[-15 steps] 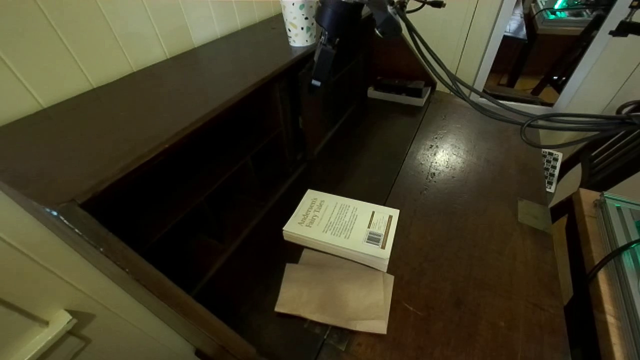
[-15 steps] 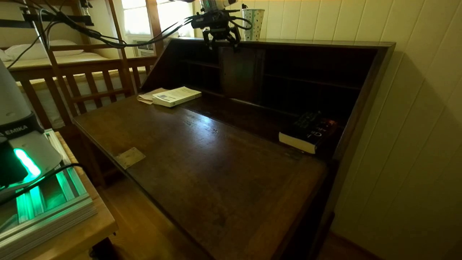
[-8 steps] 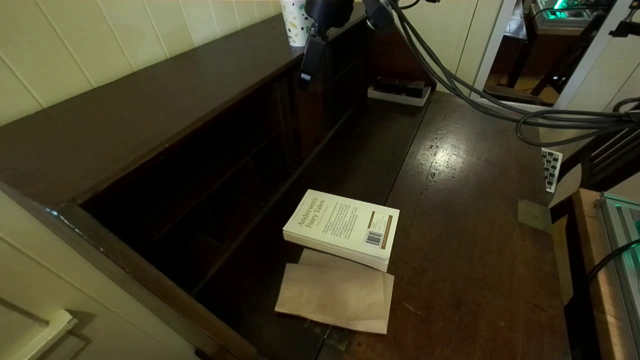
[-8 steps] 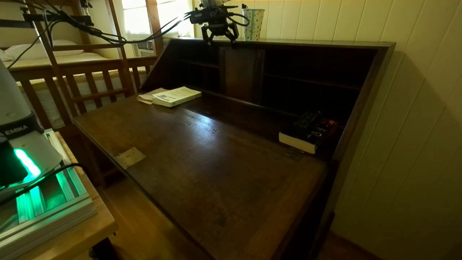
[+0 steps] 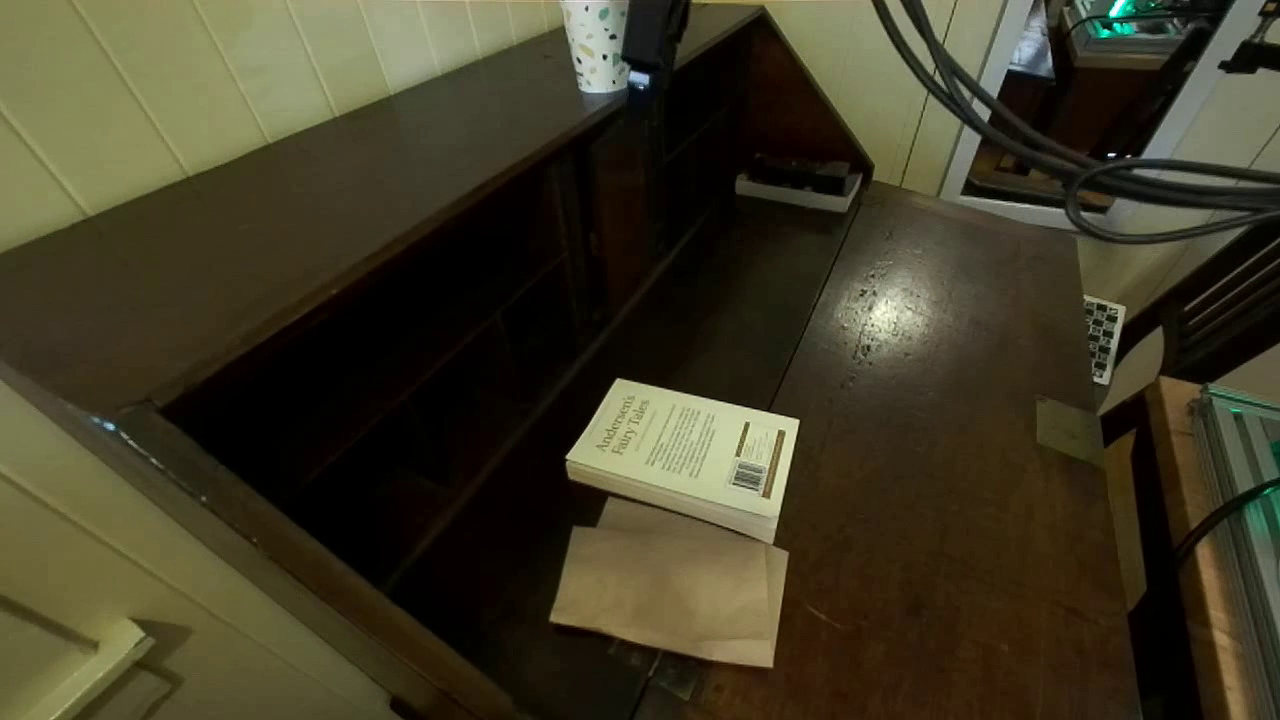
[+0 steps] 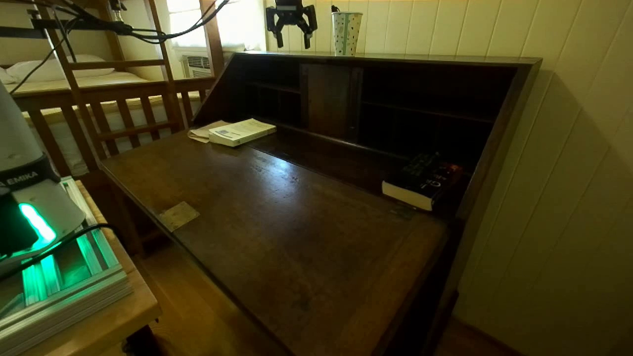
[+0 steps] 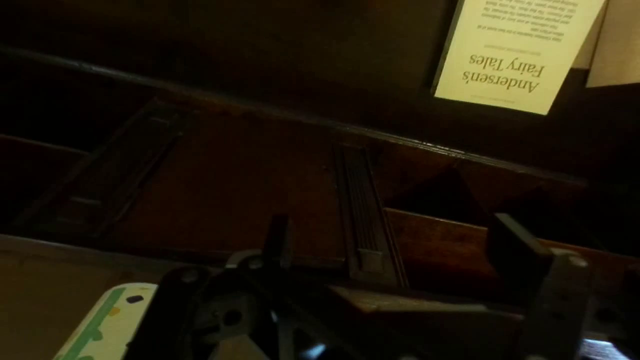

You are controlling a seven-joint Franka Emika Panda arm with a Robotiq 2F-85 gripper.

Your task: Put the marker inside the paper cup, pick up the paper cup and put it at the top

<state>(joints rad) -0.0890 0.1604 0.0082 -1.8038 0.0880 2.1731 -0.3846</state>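
Dark wooden tabletop (image 6: 277, 237) in an exterior view. A white book (image 6: 242, 132) lies flat at the far left, with brown paper (image 6: 199, 133) at its left, partly hidden behind it; a black-covered book (image 6: 420, 182) lies at the right. A dull square plate (image 6: 178, 216) marks the left edge.

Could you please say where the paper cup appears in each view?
In an exterior view: paper cup, top edge, just left of centre.
In an exterior view: paper cup, near top, just right of centre.
Wrist view: paper cup, bottom left, partly visible.
Shared landmark: white book, in all three.
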